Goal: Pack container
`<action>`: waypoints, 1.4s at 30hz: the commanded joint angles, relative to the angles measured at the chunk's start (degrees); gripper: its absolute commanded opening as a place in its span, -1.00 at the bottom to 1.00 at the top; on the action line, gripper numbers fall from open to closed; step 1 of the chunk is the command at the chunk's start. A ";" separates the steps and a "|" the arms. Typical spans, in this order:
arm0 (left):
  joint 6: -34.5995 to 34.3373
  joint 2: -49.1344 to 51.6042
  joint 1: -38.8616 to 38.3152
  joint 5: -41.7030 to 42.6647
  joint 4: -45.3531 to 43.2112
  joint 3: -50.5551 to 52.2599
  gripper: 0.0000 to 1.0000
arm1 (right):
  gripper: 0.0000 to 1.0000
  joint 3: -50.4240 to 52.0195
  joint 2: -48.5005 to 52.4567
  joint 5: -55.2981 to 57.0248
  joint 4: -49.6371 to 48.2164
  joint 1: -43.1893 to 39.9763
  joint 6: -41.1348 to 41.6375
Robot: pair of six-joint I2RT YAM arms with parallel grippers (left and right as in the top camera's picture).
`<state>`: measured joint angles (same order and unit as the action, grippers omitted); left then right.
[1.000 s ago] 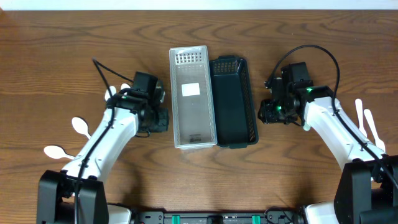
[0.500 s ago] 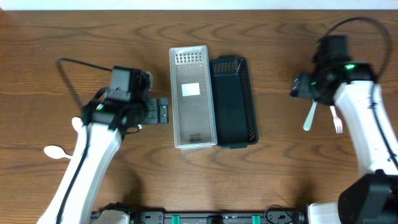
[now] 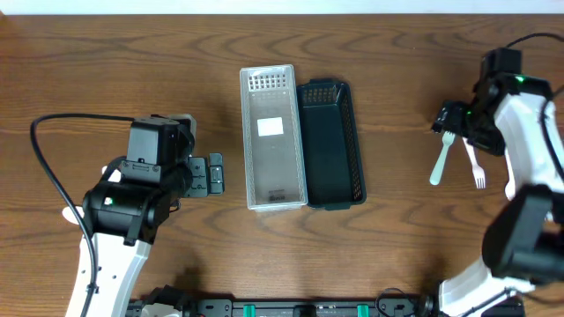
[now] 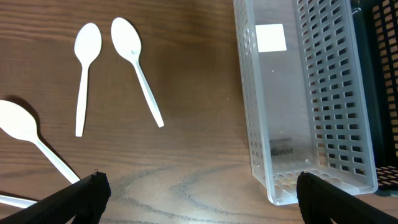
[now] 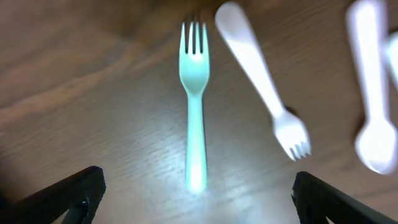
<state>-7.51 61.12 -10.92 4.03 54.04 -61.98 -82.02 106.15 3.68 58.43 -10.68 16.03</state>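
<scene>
Overhead: clear container (image 3: pixel 273 167) and black basket (image 3: pixel 328 150) sit mid-table, nothing in them. My left gripper (image 3: pixel 208 174) is beside them, my right gripper (image 3: pixel 443 120) over the green fork (image 3: pixel 438 164).
Left wrist: jaws spread, empty; spoons (image 4: pixel 86 68) lie apart from the container.
Right wrist: jaws spread, view blurred. The white fork (image 5: pixel 264 81) lies close, so I risk pinching both.

Lit evenly from above, with faint shadows. Blurs in the right wrist view, worst toward 3 o'clock; glares on the table (image 5: pixel 124 168) around the green fork (image 5: pixel 194 106). Crisp in the left wrist view.
</scene>
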 commanded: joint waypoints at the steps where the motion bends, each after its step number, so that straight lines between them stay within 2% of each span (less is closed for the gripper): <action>1: 0.11 0.83 0.24 -0.98 0.33 -0.55 0.96 | 0.98 -0.46 3.30 -1.38 -0.92 0.15 -0.68; 21: 0.11 2.10 0.24 -1.07 0.33 -0.52 0.96 | 0.98 -0.33 14.16 -2.91 -4.92 0.15 -3.52; 27: 0.11 2.10 0.24 -1.07 0.33 -0.52 0.96 | 0.83 0.00 15.67 -3.76 -4.90 0.13 -3.93; 31: 0.11 2.10 0.24 -1.07 0.35 -0.52 0.96 | 0.63 0.57 15.72 -3.96 -4.79 0.15 -3.91; 33: 0.11 2.10 0.24 -1.07 0.35 -0.52 0.96 | 0.45 0.59 15.72 -3.96 -4.68 0.15 -3.91; 35: 0.11 2.10 0.24 -1.07 0.35 -0.52 0.96 | 0.11 0.59 15.69 -3.96 -4.66 0.15 -3.91; 36: 0.11 2.10 0.24 -1.07 0.35 -0.52 0.96 | 0.04 0.59 15.72 -3.96 -4.66 0.17 -3.91; 40: 0.11 2.10 0.24 -1.07 0.35 -0.52 0.96 | 0.00 0.59 15.69 -3.96 -4.72 0.20 -3.91; 42: 0.11 2.10 0.24 -1.07 0.33 -0.52 0.96 | -0.12 0.59 15.69 -3.96 -4.85 0.20 -3.91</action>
<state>-7.51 63.00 -10.92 3.84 54.04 -61.98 -82.02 119.63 -0.05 53.89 -10.68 12.27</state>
